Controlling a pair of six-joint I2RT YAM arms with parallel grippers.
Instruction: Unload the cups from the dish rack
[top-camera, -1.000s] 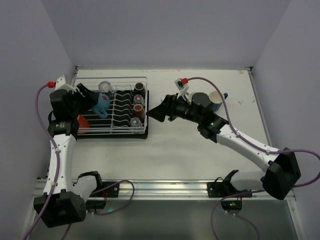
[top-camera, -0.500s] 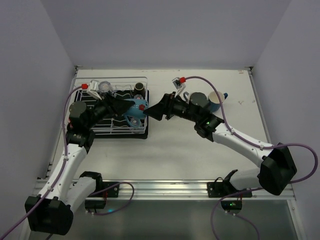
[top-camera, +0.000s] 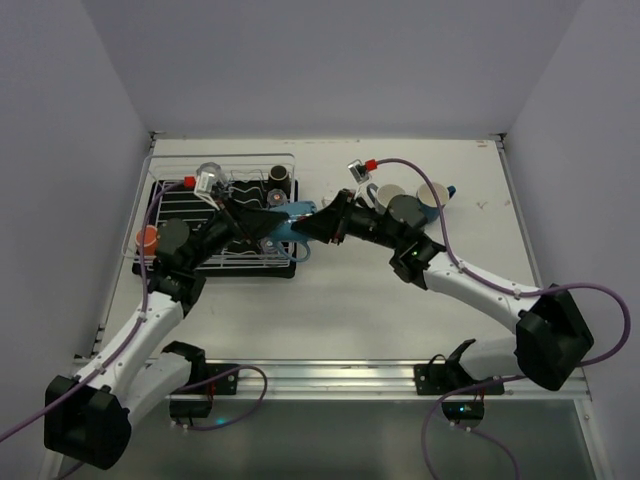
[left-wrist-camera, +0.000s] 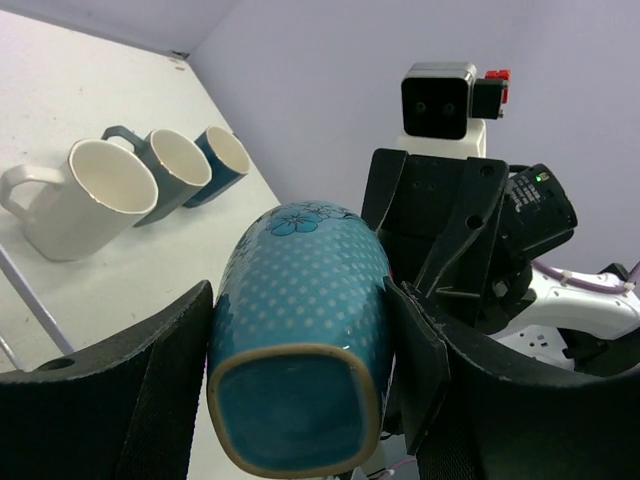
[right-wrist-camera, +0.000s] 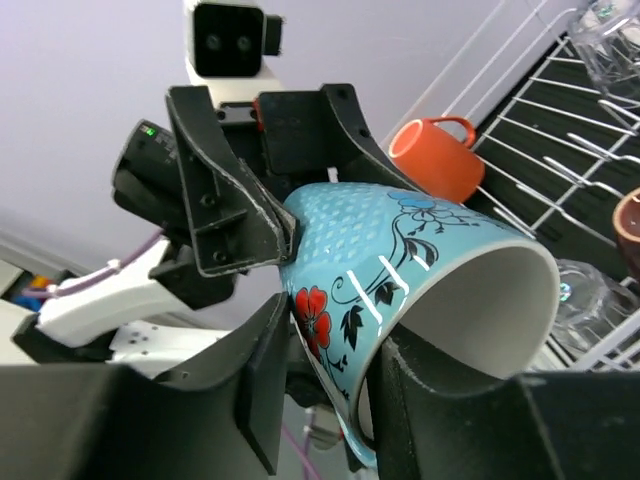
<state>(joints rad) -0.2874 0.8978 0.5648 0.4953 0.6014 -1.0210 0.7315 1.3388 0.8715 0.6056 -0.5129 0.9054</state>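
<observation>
Past the right end of the dish rack (top-camera: 180, 200), a light blue flowered mug (top-camera: 283, 226) hangs in the air on its side, held by both grippers. My left gripper (top-camera: 268, 225) is shut on its body, its base facing the left wrist camera (left-wrist-camera: 305, 260). My right gripper (top-camera: 305, 224) pinches the mug's rim, one finger inside and one outside (right-wrist-camera: 335, 360). An orange mug (right-wrist-camera: 435, 160), a clear glass tumbler (top-camera: 210, 180) and a dark brown cup (top-camera: 279, 176) are still in the rack.
Cream (left-wrist-camera: 85, 200), grey (left-wrist-camera: 170, 170) and dark blue (left-wrist-camera: 225, 160) mugs lie in a row on the table behind the right arm. Another tumbler (right-wrist-camera: 590, 290) lies in the rack's near corner. Walls close in the table at the back and sides.
My left arm has carried the light blue mug rightward off the rack. My right gripper moved in and shut on its rim.
</observation>
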